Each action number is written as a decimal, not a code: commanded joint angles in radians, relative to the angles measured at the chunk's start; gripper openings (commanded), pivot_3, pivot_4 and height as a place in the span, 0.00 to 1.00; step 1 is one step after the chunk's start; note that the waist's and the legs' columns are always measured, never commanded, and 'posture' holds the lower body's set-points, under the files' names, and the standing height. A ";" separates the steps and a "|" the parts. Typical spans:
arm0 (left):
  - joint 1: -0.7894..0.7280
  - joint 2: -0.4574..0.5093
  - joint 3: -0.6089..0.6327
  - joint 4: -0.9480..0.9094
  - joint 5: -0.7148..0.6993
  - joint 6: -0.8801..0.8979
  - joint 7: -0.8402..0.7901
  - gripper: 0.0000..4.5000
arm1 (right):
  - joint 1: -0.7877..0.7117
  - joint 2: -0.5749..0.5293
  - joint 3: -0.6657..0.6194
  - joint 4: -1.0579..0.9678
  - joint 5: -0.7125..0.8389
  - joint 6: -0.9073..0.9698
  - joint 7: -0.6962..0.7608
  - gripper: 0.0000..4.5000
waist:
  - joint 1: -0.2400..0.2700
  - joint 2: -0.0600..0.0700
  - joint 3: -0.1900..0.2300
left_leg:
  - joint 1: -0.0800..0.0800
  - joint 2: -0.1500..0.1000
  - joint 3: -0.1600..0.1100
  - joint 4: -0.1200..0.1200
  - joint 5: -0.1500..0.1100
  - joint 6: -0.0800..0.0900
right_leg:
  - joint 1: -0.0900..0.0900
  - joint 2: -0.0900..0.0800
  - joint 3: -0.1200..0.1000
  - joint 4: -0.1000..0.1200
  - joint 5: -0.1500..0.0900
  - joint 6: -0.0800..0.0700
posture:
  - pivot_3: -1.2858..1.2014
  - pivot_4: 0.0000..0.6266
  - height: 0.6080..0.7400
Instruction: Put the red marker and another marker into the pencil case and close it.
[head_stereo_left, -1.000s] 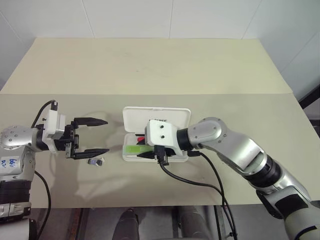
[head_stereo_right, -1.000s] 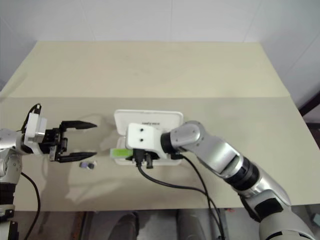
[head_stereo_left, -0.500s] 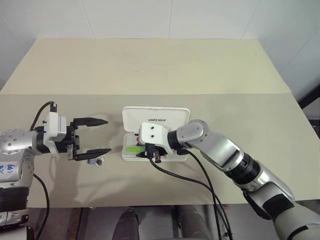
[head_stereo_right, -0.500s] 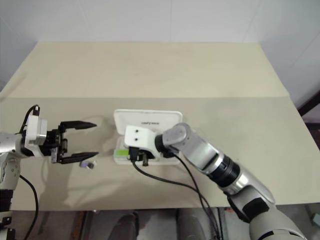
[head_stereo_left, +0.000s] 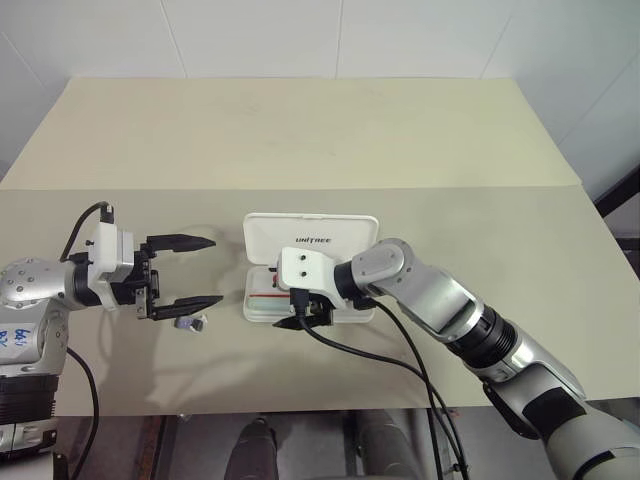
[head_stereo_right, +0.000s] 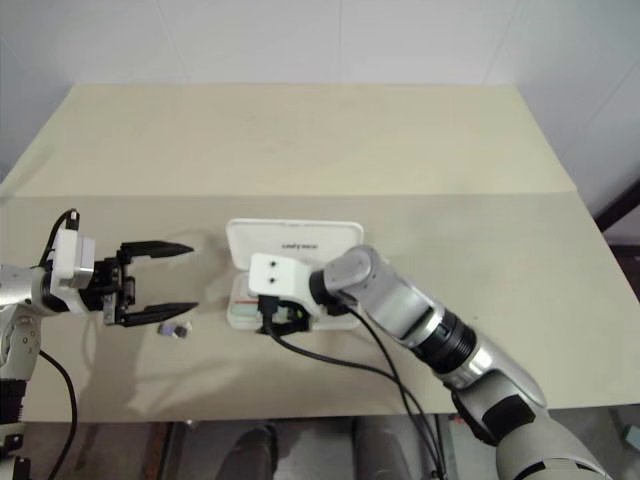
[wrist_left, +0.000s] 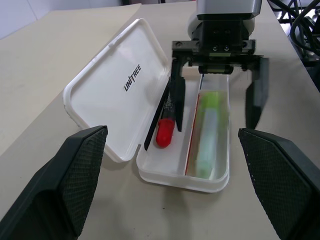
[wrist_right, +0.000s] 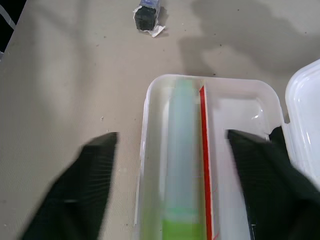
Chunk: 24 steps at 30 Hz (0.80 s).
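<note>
The white pencil case (head_stereo_left: 311, 238) lies open on the table, its lid flat behind the tray (wrist_left: 150, 172). The red marker (wrist_left: 166, 127) rests in the tray on the lid side. The other marker, a light-green highlighter (wrist_left: 208, 134), lies in the tray's front half, beside a thin red line. My right gripper (wrist_left: 215, 122) hangs open over the tray, one finger inside it and one outside its front wall, holding nothing. My left gripper (head_stereo_left: 212, 270) stands open and empty to the left of the case, pointing at it.
A small grey clip-like object (head_stereo_left: 190, 323) lies on the table just below my left gripper's lower finger. A black cable (head_stereo_left: 370, 360) trails from my right wrist toward the table's front edge. Bare tabletop (head_stereo_left: 300, 140) stretches behind the case.
My right gripper has sunk a little over the tray and opened, letting go of the green highlighter, which now lies in the case. The left gripper has stayed put.
</note>
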 joint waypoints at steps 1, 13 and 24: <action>-0.008 0.011 0.020 -0.020 0.001 -0.010 0.013 1.00 | -0.008 -0.002 -0.038 -0.027 -0.002 -0.006 0.009 0.99 | 0.000 0.000 0.000 | 0.000 0.000 0.000 0.000 0.000 0.000 | 0.000 0.000 0.000 0.000 0.000 0.000 | 0.52 0.24 1.00; 0.047 0.006 0.036 -0.081 0.001 -0.005 0.091 1.00 | 0.018 0.007 -0.111 0.035 -0.018 -0.049 -0.034 0.99 | -0.001 -0.001 0.000 | 0.000 0.000 0.001 0.002 0.000 0.000 | 0.000 0.000 0.000 0.002 0.000 0.000 | 0.52 0.24 1.00; 0.071 -0.006 0.030 -0.114 -0.001 -0.004 0.127 1.00 | 0.028 0.015 -0.116 0.078 -0.056 -0.095 -0.032 0.99 | -0.001 -0.001 0.000 | 0.000 0.000 0.001 0.003 0.000 0.000 | 0.000 0.000 0.000 0.003 0.000 0.000 | 0.52 0.24 1.00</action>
